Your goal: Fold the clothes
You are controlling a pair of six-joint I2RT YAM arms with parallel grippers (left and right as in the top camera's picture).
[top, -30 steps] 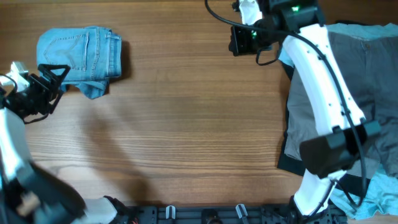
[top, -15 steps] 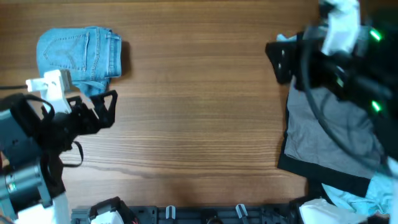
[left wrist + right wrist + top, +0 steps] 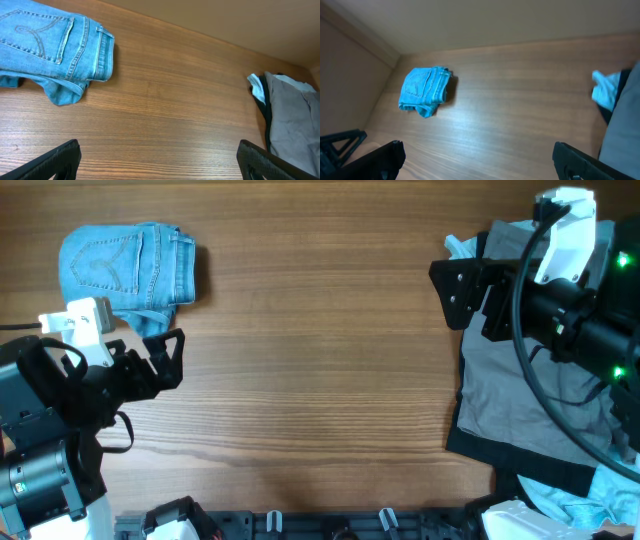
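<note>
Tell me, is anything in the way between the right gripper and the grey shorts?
Nothing visible is. The right gripper hangs open just past the left edge of the grey shorts, with only bare table under it. The folded jeans lie far off on the other side.

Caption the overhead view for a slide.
Folded jeans left, grey shorts right; left end effector and right end effector open.

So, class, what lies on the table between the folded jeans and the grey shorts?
Nothing: bare wooden table between jeans and grey shorts, clearest in the overhead view.
</note>
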